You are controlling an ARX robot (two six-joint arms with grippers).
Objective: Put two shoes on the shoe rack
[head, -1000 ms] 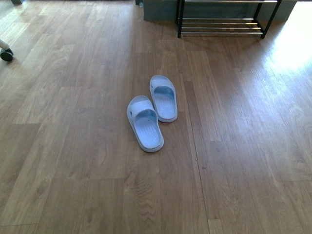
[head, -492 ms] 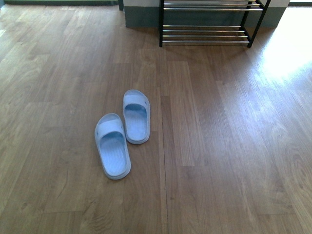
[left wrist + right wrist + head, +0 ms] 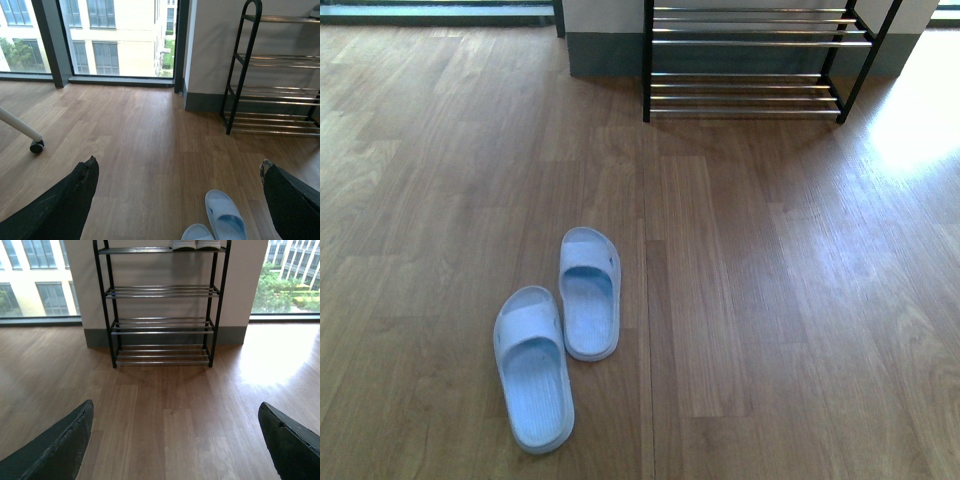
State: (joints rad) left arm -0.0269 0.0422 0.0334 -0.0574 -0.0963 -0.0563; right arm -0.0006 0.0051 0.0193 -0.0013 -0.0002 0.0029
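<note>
On the wood floor (image 3: pixel 800 300), front view: pale blue slides (image 3: pixel 588 300) lie side by side and touching, toes toward the rack (image 3: pixel 750 60). One slide sits nearer the camera and further left. The rack stands well apart from them, against the far wall. Neither arm shows.

Left wrist view: left gripper (image 3: pixel 177 164) has its jaws spread wide, with nothing held between them. The toe ends of the slides (image 3: pixel 225 217) show just ahead of it. The rack (image 3: pixel 285 59) stands beyond, beside a window (image 3: pixel 115 35). A black caster (image 3: pixel 36 146) rests on the floor, off to one side.

Right wrist view: right gripper (image 3: pixel 176 406) has its jaws spread wide, gripping nothing. It faces the rack (image 3: pixel 160 290) square on; four shelves show. White-soled shoes (image 3: pixel 195 245) sit on the top shelf, cut off by the frame edge.
</note>
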